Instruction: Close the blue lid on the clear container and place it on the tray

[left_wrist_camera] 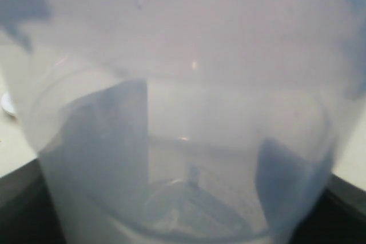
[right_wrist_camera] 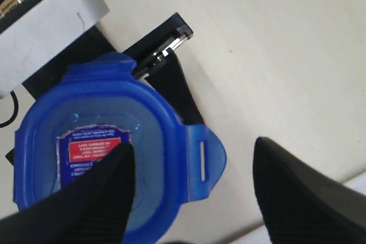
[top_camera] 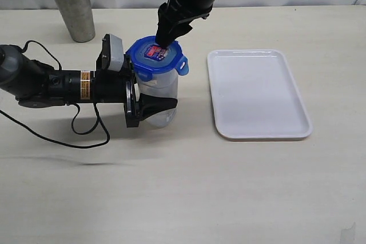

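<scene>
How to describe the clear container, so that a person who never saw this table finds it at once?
Find the white tray on the table; the clear container stands beside it, not on it, gripped by the left gripper. Unlike the grey steel cup farther back, it is translucent plastic with the blue lid on top.

One white tray (top_camera: 257, 92) lies on a single table (top_camera: 183, 198), and everything else counted sits to the left of the tray: one clear container (top_camera: 163, 92) capped by one blue lid (top_camera: 140, 56) bearing one red-and-white sticker (top_camera: 157, 53), and, farthest from the tray, one steel cup (top_camera: 72, 8). Two robot arms appear on that same side of the tray, each with one gripper, the left gripper (top_camera: 157, 100) and the right gripper (top_camera: 170, 35). One black cable (top_camera: 86, 135) trails on the table.
</scene>
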